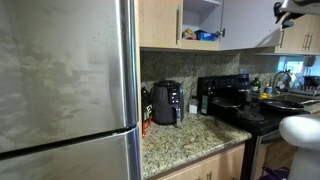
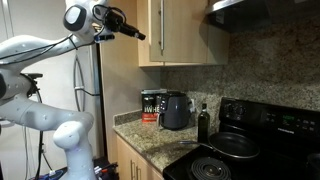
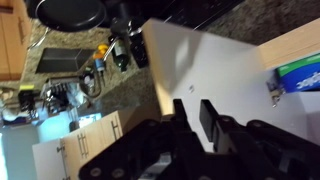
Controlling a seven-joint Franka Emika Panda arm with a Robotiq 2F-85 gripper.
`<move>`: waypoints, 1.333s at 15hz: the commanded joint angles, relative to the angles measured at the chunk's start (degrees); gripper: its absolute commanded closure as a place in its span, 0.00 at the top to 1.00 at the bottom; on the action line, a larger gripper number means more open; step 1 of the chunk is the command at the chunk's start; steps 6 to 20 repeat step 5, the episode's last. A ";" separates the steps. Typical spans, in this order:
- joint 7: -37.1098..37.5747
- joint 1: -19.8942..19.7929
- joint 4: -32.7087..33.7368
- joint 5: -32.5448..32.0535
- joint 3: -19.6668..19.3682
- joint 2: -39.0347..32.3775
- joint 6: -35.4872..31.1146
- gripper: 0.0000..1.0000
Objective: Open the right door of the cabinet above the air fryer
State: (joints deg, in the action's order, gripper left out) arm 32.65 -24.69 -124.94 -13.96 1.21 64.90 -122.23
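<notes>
My gripper [image 3: 195,125] fills the bottom of the wrist view. Its two dark fingers [image 3: 181,118] are drawn close with only a sliver between them, and they pinch nothing.

Just past them is the pale inner face of the right door [image 3: 200,60]. It has swung wide, so I am looking at its inside and not its wooden front. In an exterior view my gripper hangs just beside the door's outer edge. Whether it touches the edge I cannot say, because the fingers there are small and dark against the wood.

Beyond the door the cabinet [image 1: 200,20] stands open, with a blue box [image 3: 300,75] on its shelf. The left door [image 1: 158,22] is closed. I judge the opening itself done. At most I need to draw my arm clear of the door.

Below, the air fryer [image 1: 166,102] sits on the granite bench [image 1: 190,135], directly under the cabinet. A dark bottle [image 2: 203,123] is near it, and the stove [image 2: 240,150] lies further along. The fridge [image 1: 60,80] blocks much of an exterior view.

The top of the cabinet is cut off in every picture. The wrist view is blurred, and a small fitting near the box is too unclear to name.
</notes>
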 commanded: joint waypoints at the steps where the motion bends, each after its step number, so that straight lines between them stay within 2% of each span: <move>1: 2.42 0.41 -1.37 3.32 2.57 0.57 0.11 0.31; 3: 6.57 1.64 -3.01 5.39 6.26 1.46 0.15 0.44; 4: 7.13 1.69 -3.20 5.58 6.75 1.73 0.15 0.49; 20: 7.15 1.68 -3.22 5.67 6.62 1.86 0.15 0.49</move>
